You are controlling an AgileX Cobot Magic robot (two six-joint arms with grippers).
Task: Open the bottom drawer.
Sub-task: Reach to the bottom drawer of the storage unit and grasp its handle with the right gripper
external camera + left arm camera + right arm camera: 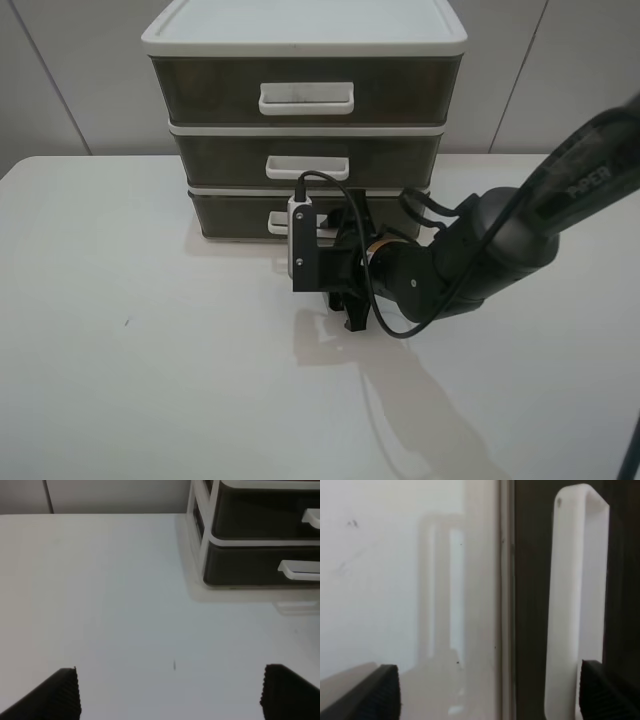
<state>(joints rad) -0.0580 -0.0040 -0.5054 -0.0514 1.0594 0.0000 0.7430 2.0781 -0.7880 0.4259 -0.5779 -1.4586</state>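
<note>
Nearest, the white table (140,390) runs under everything, with a tiny dark speck (126,322) on it. Over its left part hangs the left gripper (172,695). Its two black fingertips (62,695) are spread wide with only tabletop between them. The lower corner of the cabinet (200,540) shows ahead of it and off to one side.

Further in, the right arm (500,240) stretches from the right across the middle, its wrist rolled onto its side. A black camera block (310,255) and a looping black cable (350,205) sit at its tip. The right gripper (490,695) is spread wide too and holds nothing. One pad (382,692) stands over the table and the other sits at the end of the white loop handle (575,605). Whether that pad touches the handle cannot be told.

The handle belongs to the bottom drawer (235,213), the lowest smoky-brown tier of the cabinet, which rests on the table just behind the wrist. The drawer looks pushed in, its front in line with the white frame. Above it come the middle drawer (220,157) and the taller top drawer (200,92), each showing a white handle of its own. Behind them stands a pale panelled wall (60,80).
</note>
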